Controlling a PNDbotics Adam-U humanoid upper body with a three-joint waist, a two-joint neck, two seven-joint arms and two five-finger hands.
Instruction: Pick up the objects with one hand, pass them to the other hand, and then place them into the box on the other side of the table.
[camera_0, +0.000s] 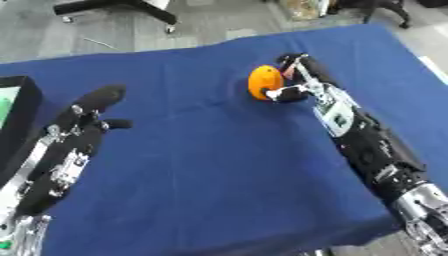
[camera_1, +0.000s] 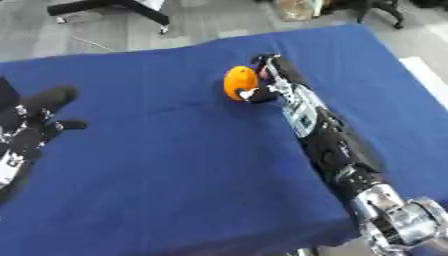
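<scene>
Two hands over the blue table (camera_0: 219, 165). Box (camera_0: 17, 115) at left edge; left hand (camera_0: 87, 112) open, empty. Mid-table, right hand (camera_0: 293, 80) curls against the orange object (camera_0: 264, 82); the round body may roll free.

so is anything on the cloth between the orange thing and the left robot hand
Nothing visible: only bare blue cloth lies between the orange object, at the right robot hand, and the open left robot hand.
</scene>
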